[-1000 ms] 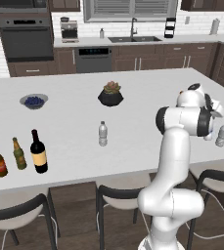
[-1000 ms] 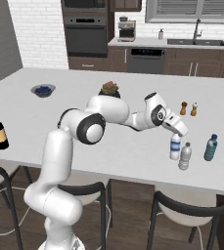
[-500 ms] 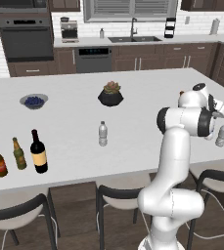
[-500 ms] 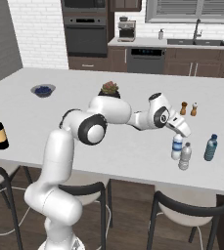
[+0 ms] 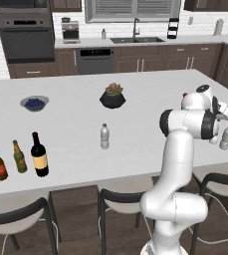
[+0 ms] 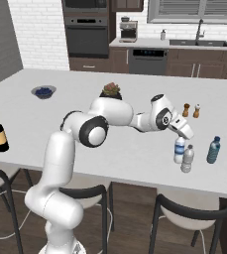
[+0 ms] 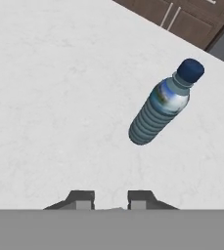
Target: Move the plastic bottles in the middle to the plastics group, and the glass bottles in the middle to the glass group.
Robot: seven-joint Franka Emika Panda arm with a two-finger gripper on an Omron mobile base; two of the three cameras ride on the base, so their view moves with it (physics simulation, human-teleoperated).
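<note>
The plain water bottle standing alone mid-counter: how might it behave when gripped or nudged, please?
The plain water bottle stands upright, narrow and tall, so a nudge would probably tip it. It looks clear and small, likely light. Its ribbed plastic wall may flex under a grip.

three bottles (image 5: pixel 18 157) stand at the counter's (image 5: pixel 75 129) left front edge; one bottle (image 5: pixel 104 136) stands mid-counter, before the plant pot (image 5: pixel 112 96); three more (image 6: pixel 188 158) cluster at right.
</note>
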